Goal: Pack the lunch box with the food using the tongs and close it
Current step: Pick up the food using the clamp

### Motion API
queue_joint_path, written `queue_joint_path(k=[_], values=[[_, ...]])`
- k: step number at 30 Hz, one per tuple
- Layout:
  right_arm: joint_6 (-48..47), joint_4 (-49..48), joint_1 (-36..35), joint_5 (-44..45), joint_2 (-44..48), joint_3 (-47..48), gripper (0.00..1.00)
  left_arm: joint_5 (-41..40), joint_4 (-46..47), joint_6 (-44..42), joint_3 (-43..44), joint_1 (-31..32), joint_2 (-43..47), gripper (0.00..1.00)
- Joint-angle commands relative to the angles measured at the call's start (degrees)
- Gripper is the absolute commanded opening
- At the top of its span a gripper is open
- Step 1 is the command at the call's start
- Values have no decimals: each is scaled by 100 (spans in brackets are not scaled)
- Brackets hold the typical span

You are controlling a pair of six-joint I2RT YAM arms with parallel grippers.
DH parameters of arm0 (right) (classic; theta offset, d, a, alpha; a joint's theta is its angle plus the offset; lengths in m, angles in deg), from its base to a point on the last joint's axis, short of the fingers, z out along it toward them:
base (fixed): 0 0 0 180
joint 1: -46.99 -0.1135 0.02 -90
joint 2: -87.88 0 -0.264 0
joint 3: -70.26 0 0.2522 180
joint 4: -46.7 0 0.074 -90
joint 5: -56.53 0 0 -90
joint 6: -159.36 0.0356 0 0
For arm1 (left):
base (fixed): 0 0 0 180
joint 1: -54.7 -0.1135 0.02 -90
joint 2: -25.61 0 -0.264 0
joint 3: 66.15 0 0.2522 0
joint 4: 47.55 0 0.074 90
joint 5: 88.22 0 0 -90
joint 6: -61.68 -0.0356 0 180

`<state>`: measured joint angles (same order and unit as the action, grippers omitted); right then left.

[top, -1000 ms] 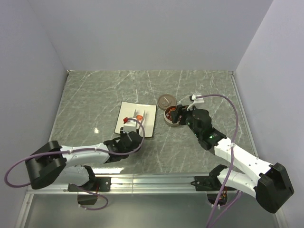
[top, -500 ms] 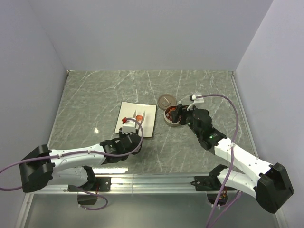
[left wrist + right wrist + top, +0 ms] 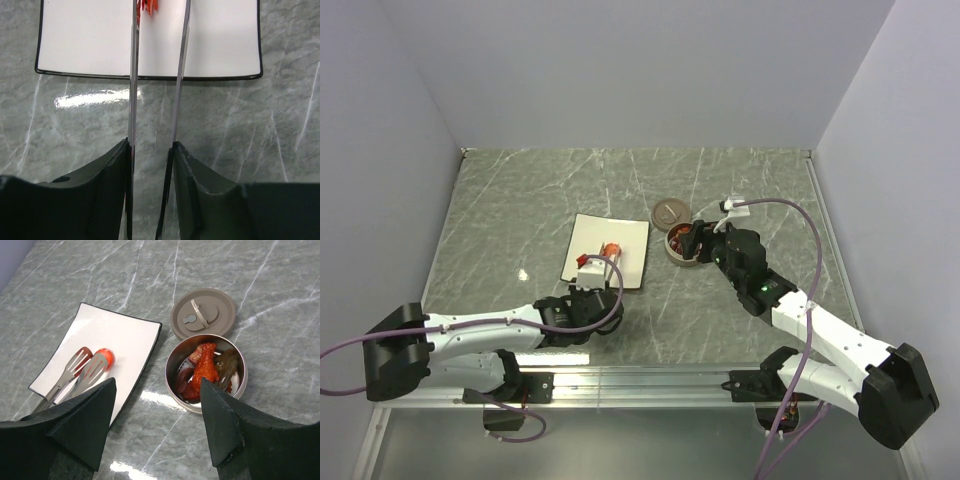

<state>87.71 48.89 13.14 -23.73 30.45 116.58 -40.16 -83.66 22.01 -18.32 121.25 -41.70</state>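
Note:
My left gripper is shut on the tongs, whose two thin silver arms reach forward over the white plate. Their slotted tips lie at one red food piece on the plate. The red piece shows between the arms at the top edge of the left wrist view. The round silver lunch box holds several red-orange and brown pieces. Its flat lid lies just behind it. My right gripper hovers open beside the tin.
The white square plate sits left of the tin on the grey marble tabletop. Walls close in the table on the left, back and right.
The left arm has drawn back a little toward the near edge, and the tongs' arms have come closer together at the food on the plate. The right arm has not moved.

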Motion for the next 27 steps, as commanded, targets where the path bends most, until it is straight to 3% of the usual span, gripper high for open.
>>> queue_joint_path(k=[1,16,27], values=[[-33,-196,45,-7,153,-4,75,-114,-384,241,285,43,78,43],[-33,-187,45,19,92,23,75,-404,-990,628,338,333,552,40],[-42,-179,36,2,30,40,75,-131,-886,399,478,359,52,39]])
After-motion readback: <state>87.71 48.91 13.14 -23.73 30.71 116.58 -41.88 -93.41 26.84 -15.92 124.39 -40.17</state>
